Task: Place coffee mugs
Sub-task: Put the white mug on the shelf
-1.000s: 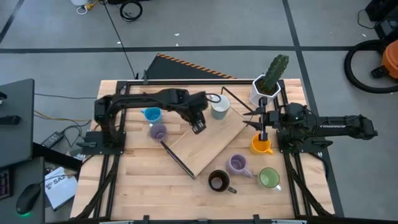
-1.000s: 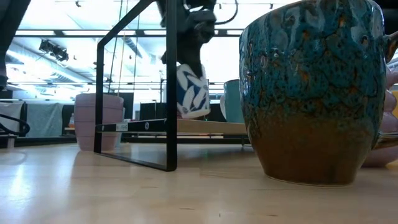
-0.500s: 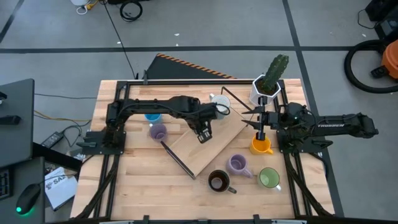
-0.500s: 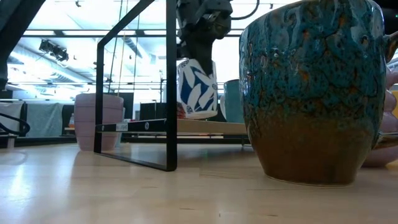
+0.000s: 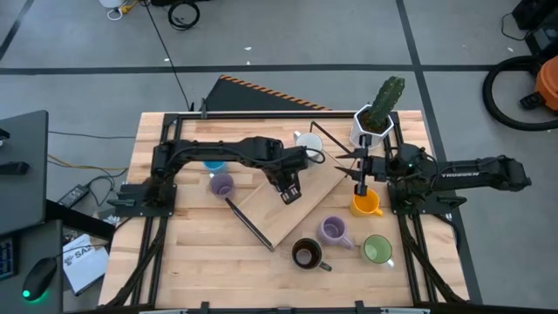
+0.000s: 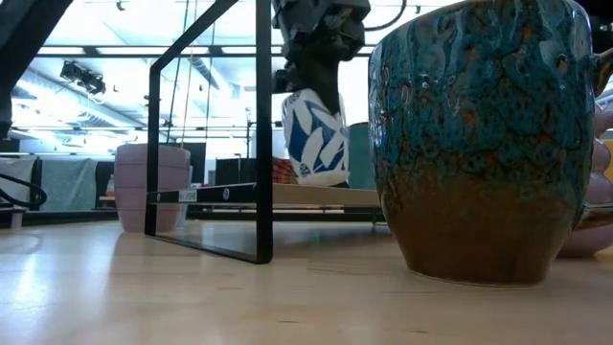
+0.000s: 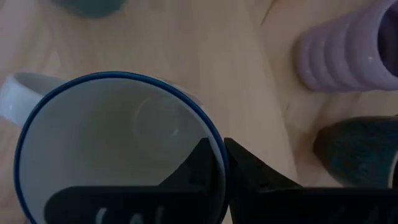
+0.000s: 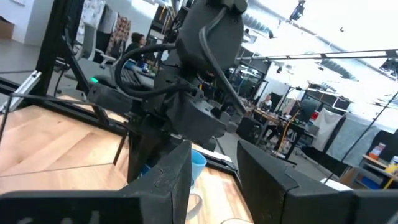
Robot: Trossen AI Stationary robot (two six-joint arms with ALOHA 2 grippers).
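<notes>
My left gripper is shut on a white mug with blue leaves, held just above the slanted wooden board. My right gripper is open and empty, high over the table on the far side of the orange mug. A pale grey mug stands by the board's far end. A blue mug and a lavender mug stand on the table under the left arm. A second lavender mug, a green mug and a dark brown mug stand near the front. My left gripper pinches the mug's wall at the blue rim, on the side away from the handle, with one finger inside and one outside. The fingers come from above, pointing down. The mug hangs below them, slightly tilted, mouth up, clear of the board.
A white faceted pot with a cactus stands at the far right. A black metal frame rises from the board's near-left edge. The dark mug fills the low view's right side.
My left gripper has carried the leaf-patterned mug toward the near edge and a little toward the table's right, over the board, still clear of it. My right arm has shifted slightly toward the table's left.
</notes>
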